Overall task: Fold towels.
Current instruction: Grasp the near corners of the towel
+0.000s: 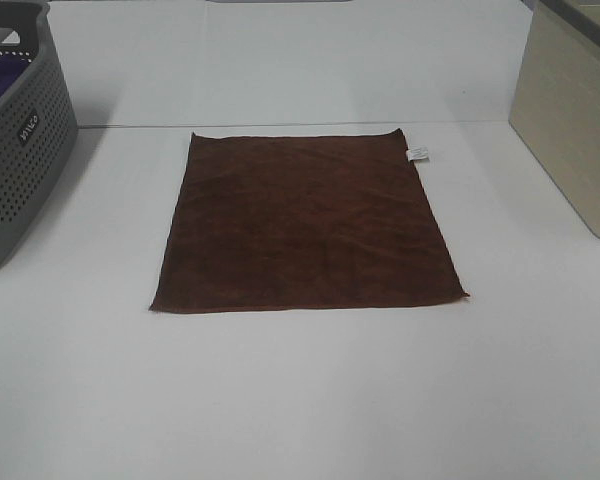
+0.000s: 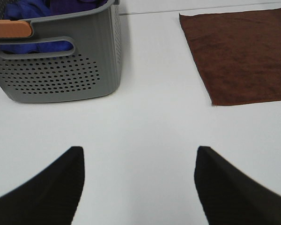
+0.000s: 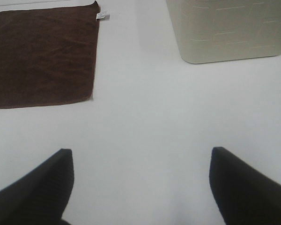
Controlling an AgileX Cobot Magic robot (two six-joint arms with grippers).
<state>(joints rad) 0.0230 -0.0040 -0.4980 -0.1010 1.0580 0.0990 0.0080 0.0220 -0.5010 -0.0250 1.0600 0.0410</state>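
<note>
A dark brown square towel [image 1: 305, 222] lies spread flat in the middle of the white table, with a small white tag [image 1: 418, 154] at its far right corner. It also shows in the left wrist view [image 2: 241, 54] and in the right wrist view [image 3: 40, 54]. Neither gripper shows in the exterior high view. My left gripper [image 2: 139, 157] is open and empty over bare table near the towel's near left corner. My right gripper [image 3: 141, 157] is open and empty over bare table near the towel's near right corner.
A grey perforated basket [image 1: 20, 150] stands at the left, holding purple and blue cloth [image 2: 35, 9]. A beige bin [image 1: 572, 115] stands at the right, also in the right wrist view [image 3: 227, 30]. The table [image 1: 300, 400] is white.
</note>
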